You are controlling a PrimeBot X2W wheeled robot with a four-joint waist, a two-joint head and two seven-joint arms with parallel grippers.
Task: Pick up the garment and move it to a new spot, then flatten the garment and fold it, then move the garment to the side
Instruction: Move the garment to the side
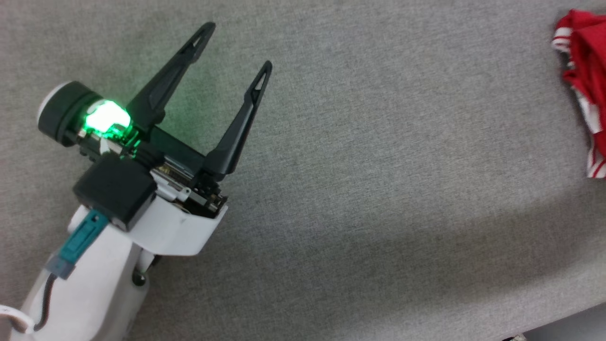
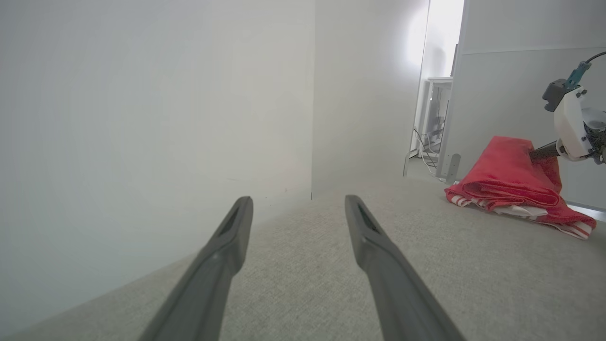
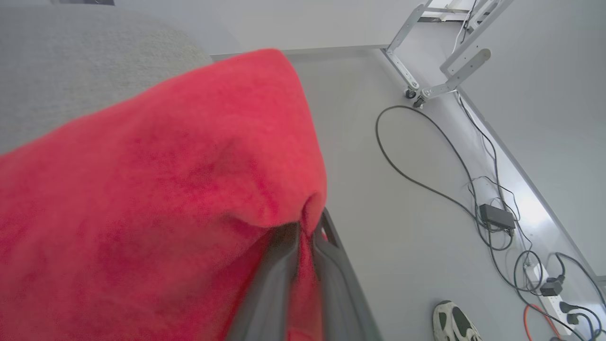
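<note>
The garment (image 1: 586, 71) lies bunched at the far right edge of the grey, cloth-covered desk (image 1: 378, 189), red folds heaped up with white-and-red striped trim showing along its lower side. From the left wrist view it (image 2: 509, 182) sits as a rumpled mound near the desk's far corner, one part of it pulled up to a peak where the right pincer (image 2: 537, 154) meets it. Up close, the right pincer (image 3: 307, 229) has its two dark fingers (image 3: 270, 284) drawn together and clamped on a pinch of the red cloth (image 3: 165, 189), which drapes over them. The left pincer (image 1: 238, 45) is well apart from the garment, over bare desk on the left, its fingers spread wide and gripping nothing; a green light (image 1: 108, 118) glows at its wrist. Beyond the desk edge the floor (image 3: 402, 213) carries loose cables (image 3: 426, 156), a power strip (image 3: 544, 284) and a shoe (image 3: 454, 324)
</note>
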